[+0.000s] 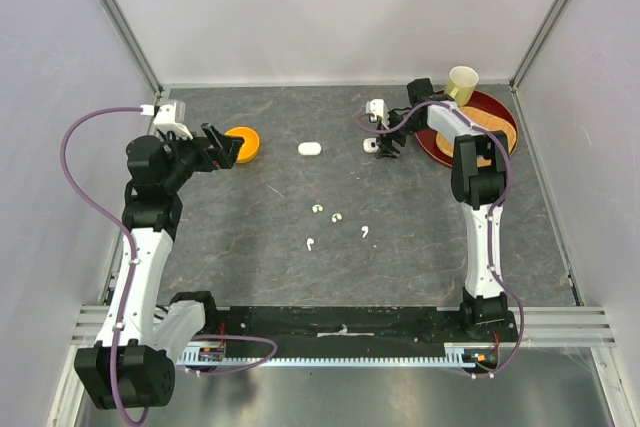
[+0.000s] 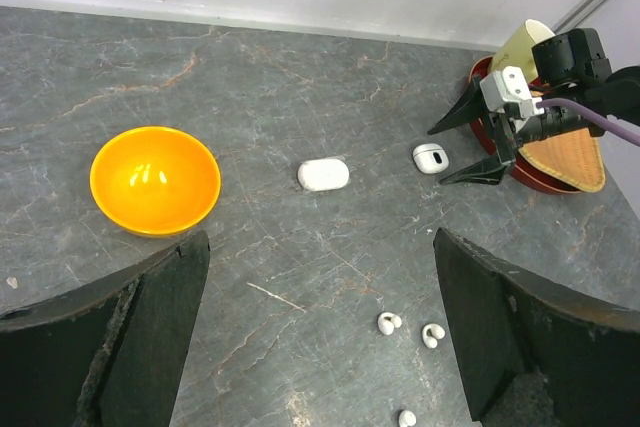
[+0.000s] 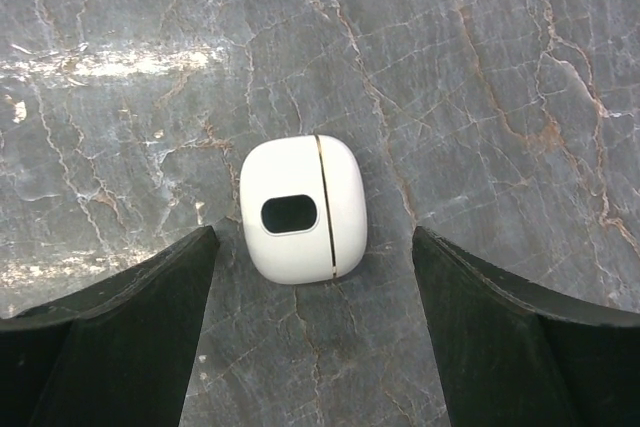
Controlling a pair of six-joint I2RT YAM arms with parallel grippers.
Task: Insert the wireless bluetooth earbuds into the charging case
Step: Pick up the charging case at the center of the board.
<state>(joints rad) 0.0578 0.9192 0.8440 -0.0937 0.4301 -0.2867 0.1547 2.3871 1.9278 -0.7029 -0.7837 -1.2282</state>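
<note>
Four tiny white earbuds lie loose mid-table point(image 1: 319, 209), point(image 1: 336, 217), point(image 1: 364, 231), point(image 1: 310, 243); three show in the left wrist view point(image 2: 388, 323). One closed white charging case point(image 1: 309, 148) lies at the back centre, also in the left wrist view point(image 2: 323, 174). A second case point(image 1: 369, 145) with a dark oval window lies closed under my right gripper point(image 1: 385, 150), shown in the right wrist view point(image 3: 303, 209). The right gripper point(image 3: 315, 242) is open and empty, its jaws wide either side of that case, above it. My left gripper point(image 1: 225, 147) is open and empty point(image 2: 320, 247), raised by the orange bowl.
An orange bowl point(image 1: 245, 142) sits back left, just beyond the left gripper. A dark red plate point(image 1: 505, 112) with a woven mat point(image 1: 490, 127) and a mug stands back right, behind the right arm. Walls close the table's sides and back.
</note>
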